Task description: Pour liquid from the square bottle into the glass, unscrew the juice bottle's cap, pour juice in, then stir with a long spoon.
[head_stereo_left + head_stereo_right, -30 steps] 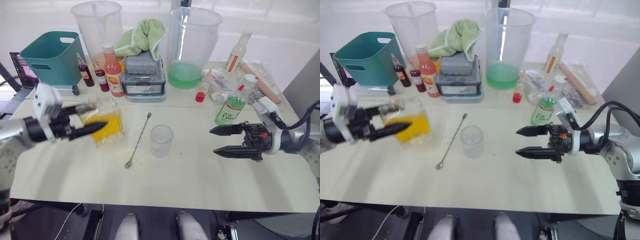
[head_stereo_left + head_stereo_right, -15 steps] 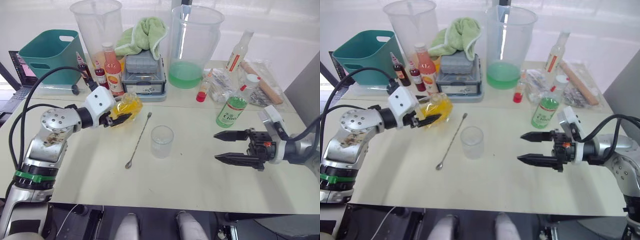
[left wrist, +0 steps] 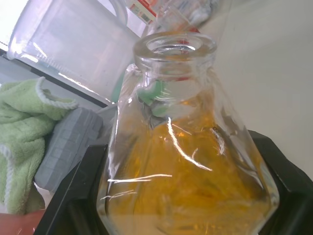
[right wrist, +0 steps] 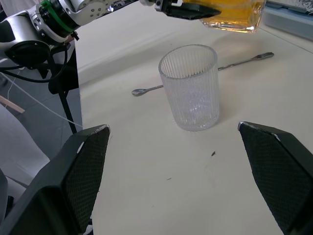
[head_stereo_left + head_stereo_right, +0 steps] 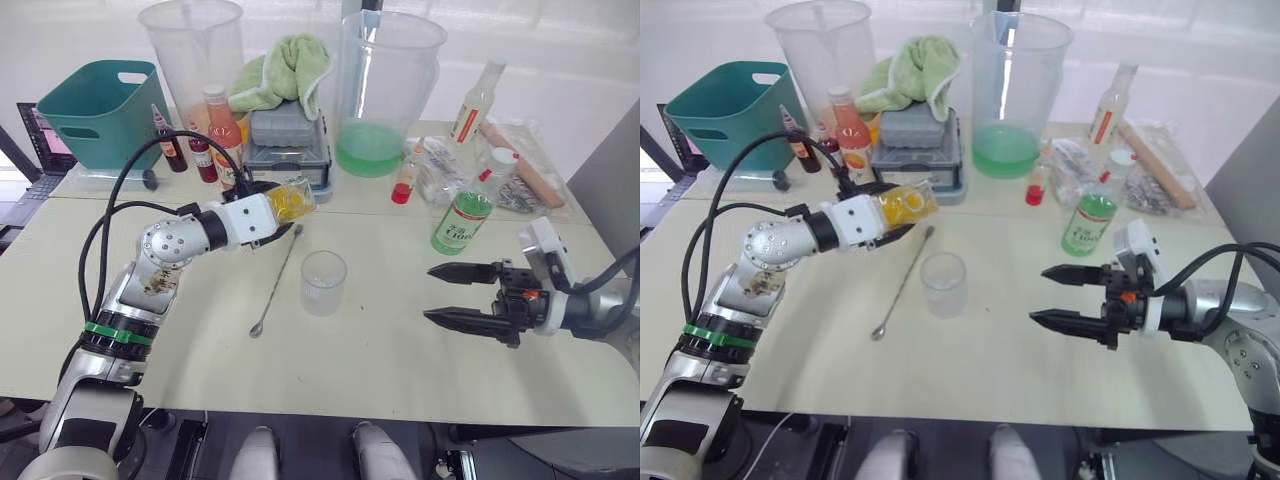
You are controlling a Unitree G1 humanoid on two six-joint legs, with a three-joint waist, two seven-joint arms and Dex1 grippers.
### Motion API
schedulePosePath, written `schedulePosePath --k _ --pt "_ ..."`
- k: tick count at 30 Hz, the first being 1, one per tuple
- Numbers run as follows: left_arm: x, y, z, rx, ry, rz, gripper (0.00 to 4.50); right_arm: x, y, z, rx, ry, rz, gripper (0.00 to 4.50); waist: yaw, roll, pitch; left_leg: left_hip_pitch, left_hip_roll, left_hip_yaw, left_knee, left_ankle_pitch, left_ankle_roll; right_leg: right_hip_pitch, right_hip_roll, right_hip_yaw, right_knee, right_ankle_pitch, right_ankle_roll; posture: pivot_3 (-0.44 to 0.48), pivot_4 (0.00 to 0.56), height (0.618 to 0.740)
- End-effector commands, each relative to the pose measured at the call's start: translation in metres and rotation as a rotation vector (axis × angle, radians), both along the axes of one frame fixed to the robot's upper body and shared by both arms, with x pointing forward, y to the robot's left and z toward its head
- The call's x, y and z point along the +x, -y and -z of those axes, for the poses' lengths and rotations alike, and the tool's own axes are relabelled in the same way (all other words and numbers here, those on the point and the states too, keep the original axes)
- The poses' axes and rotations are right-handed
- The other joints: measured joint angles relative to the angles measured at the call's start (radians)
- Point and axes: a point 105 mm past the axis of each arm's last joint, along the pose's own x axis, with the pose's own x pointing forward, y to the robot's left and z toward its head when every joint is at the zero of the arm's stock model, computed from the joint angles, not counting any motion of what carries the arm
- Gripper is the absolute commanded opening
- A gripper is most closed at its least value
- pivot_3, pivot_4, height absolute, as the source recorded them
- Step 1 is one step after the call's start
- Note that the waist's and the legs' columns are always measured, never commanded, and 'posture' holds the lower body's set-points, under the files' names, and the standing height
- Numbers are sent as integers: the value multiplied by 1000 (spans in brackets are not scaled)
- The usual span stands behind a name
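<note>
Square bottle [image 5: 288,201]: tipped almost onto its side, lifted off the surface [image 5: 360,360], open neck pointing toward the robot's right; yellow liquid pooled along its lower wall. No stopper in the neck, seen in the left wrist view.
Left end effector [image 5: 272,212]: clamped around the square bottle's body, black fingers on either side of the glass.
Glass [image 5: 323,282]: upright on the surface, near the middle, below and to the right of the bottle's mouth, apart from it; looks empty.
Long spoon [image 5: 277,278]: flat on the surface just left of the glass, bowl end toward the robot, handle end under the tilted bottle.
Juice bottle [image 5: 463,212]: upright at the right side of the surface, red cap [image 5: 499,160] on.
Right end effector [image 5: 447,295]: fingers spread wide, grasping nothing, hovering over the surface to the right of the glass and pointing at it.
Back of surface: teal bin [image 5: 99,113], two big clear pitchers [image 5: 385,90], green towel [image 5: 283,72] on a grey box.
</note>
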Motion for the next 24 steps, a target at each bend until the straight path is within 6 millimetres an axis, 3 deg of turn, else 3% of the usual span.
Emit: schedulePosePath --k 1,10,24 --pt "-8 9 -31 1 189 49 2800 -4 -2 -9 10 60 -1 4460 1 0 0 0 0 0 0 0 0 0 0 0 0 0 0 0 150 728" --pt "-11 23 -21 60 300 98 2800 -4 -6 -6 26 50 8 4460 2 0 0 0 0 0 1 0 0 1 0 0 1 0 0 0 150 728" --pt "-13 26 -11 89 370 128 2800 -2 -5 -3 18 66 42 4460 1 0 0 0 -1 -1 9 0 0 0 0 0 9 0 1 0 150 728"
